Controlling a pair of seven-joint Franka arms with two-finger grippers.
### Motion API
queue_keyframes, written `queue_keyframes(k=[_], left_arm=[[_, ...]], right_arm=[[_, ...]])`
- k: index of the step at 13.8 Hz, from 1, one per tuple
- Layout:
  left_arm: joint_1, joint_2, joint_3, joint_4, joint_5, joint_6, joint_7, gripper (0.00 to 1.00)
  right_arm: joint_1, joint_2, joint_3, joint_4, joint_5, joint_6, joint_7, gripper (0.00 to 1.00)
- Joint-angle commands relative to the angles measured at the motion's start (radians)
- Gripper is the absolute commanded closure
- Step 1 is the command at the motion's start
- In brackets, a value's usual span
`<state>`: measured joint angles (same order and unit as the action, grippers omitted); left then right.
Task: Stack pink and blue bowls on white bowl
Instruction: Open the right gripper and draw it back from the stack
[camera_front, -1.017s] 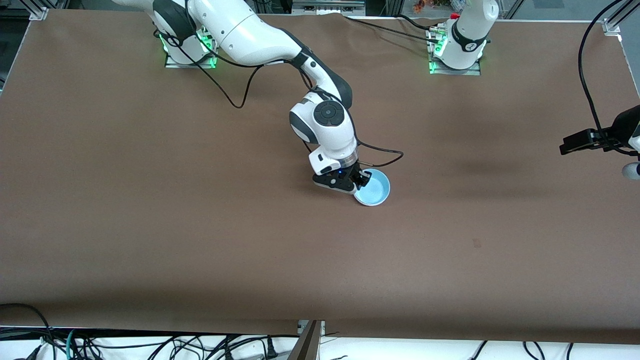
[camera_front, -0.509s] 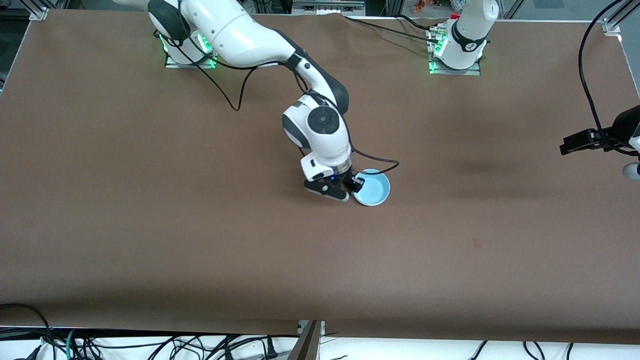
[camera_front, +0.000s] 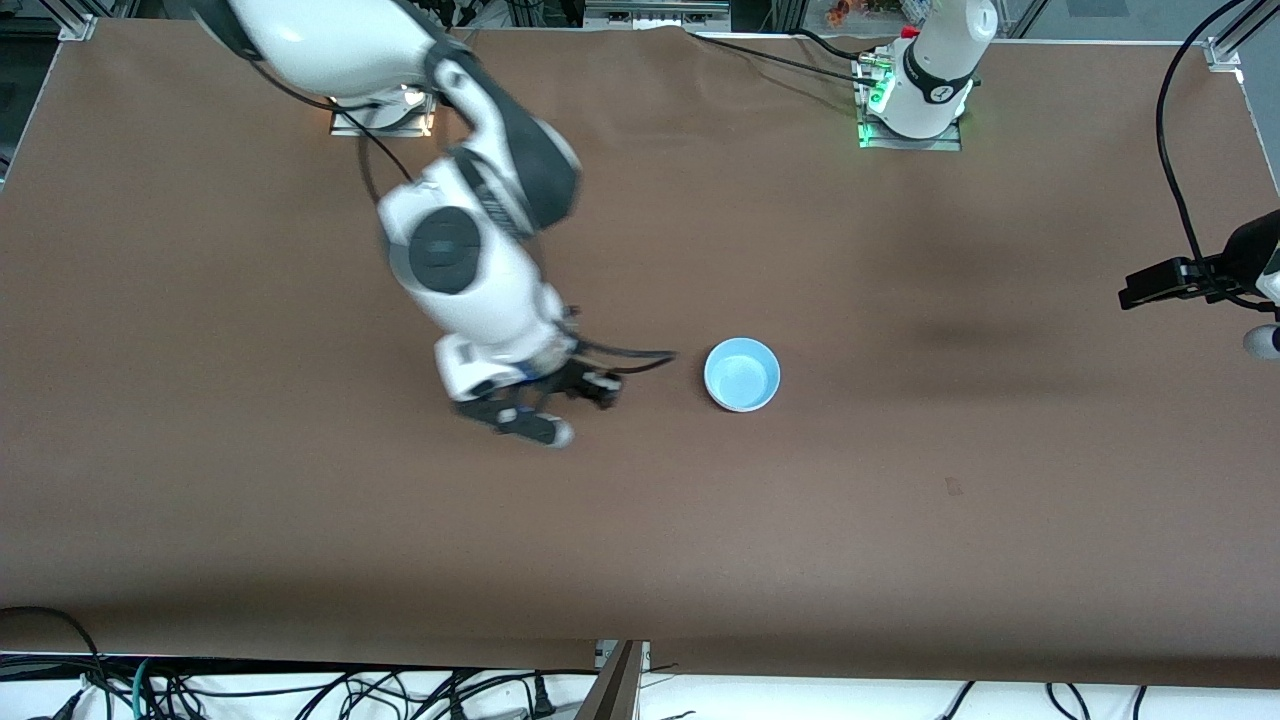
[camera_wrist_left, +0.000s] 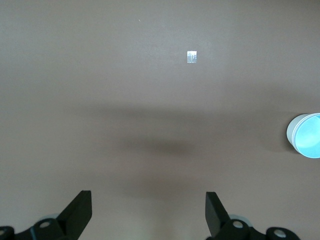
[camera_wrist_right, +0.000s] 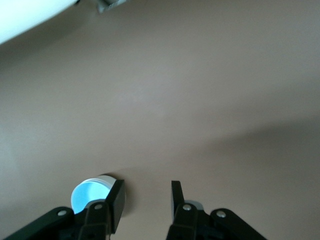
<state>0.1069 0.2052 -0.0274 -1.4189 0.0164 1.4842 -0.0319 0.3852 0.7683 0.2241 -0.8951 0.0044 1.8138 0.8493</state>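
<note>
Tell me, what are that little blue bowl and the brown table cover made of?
The blue bowl looks like smooth plastic: thin, even rim and a soft sheen inside. The table cover seems a matte paper or cloth sheet, dull and glare-free; which one is unclear.

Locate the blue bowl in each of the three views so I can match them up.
Front view: the blue bowl stands mid-table, beside the right gripper, apart from it.
Left wrist view: at the picture's edge, cut off, upright on the brown table.
Right wrist view: partly hidden by one finger of the open, empty right gripper.
Shared landmark: the bowl's pale rim against the brown table.
</note>
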Motion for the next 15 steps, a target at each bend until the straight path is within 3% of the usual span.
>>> queue_keyframes(k=[1,4,7,10,12,15], left_arm=[[0.004,0.005,-0.003,0.015,0.01,-0.018,0.023,0.0],[0.004,0.005,-0.005,0.015,0.01,-0.018,0.023,0.0],[0.004,0.005,-0.005,0.015,0.01,-0.018,0.023,0.0],[0.004,0.005,-0.005,0.015,0.01,-0.018,0.023,0.0],[0.004,0.005,-0.003,0.015,0.01,-0.018,0.023,0.0],[0.004,0.005,-0.003,0.015,0.01,-0.018,0.023,0.0]], right_arm=[[-0.121,-0.085,0.052,-0.027,0.017,-0.118,-0.146,0.55],[-0.221,-0.17,0.043,-0.027,0.011,-0.296,-0.313,0.52],[-0.308,-0.243,0.018,-0.027,0.003,-0.46,-0.412,0.32],[-0.393,-0.296,-0.015,-0.028,0.005,-0.536,-0.567,0.14],[-0.455,-0.314,-0.022,-0.028,0.023,-0.583,-0.605,0.1],[-0.482,-0.357,-0.049,-0.034,0.025,-0.616,-0.65,0.13]])
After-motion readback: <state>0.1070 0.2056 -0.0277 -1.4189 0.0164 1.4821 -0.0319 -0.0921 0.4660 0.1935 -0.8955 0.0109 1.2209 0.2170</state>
